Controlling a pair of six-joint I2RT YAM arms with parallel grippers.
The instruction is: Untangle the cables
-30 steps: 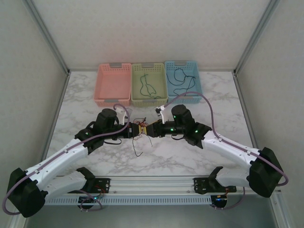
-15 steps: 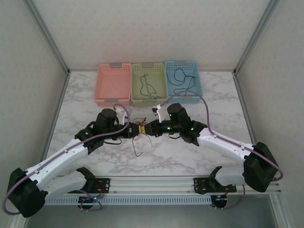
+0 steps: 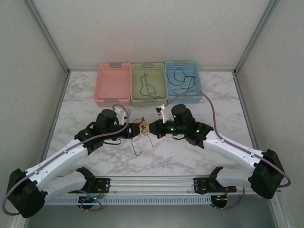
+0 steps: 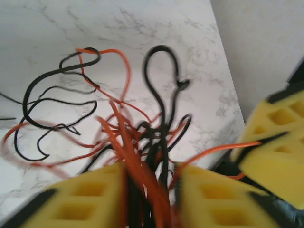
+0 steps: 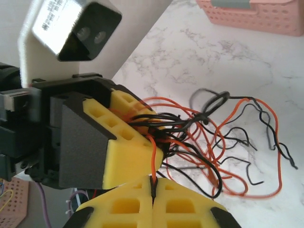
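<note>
The cables (image 3: 141, 137) are a tangle of thin black and red-orange wires up in the air between the two grippers, which meet tip to tip. My left gripper (image 3: 138, 129) is open. In the left wrist view its yellow pads (image 4: 80, 199) stand apart, and the cables (image 4: 142, 137) run loosely through the gap of the gripper (image 4: 151, 178). My right gripper (image 3: 151, 129) is shut, and in the right wrist view the gripper (image 5: 153, 183) pinches one red-orange wire (image 5: 154, 156). That wire leads up into the tangle (image 5: 213, 128) beside the left pad (image 5: 123, 137).
Three baskets stand in a row at the back: pink (image 3: 113, 84), green (image 3: 148, 95) with a green cable in it, blue (image 3: 183, 95) with a black cable. The pink basket (image 5: 256, 14) shows beyond the tangle. Open marble lies on either side of the arms.
My left gripper's jaws have parted around the bundle. My right gripper has closed on a red-orange wire, and its arm has shifted slightly back to the right.
</note>
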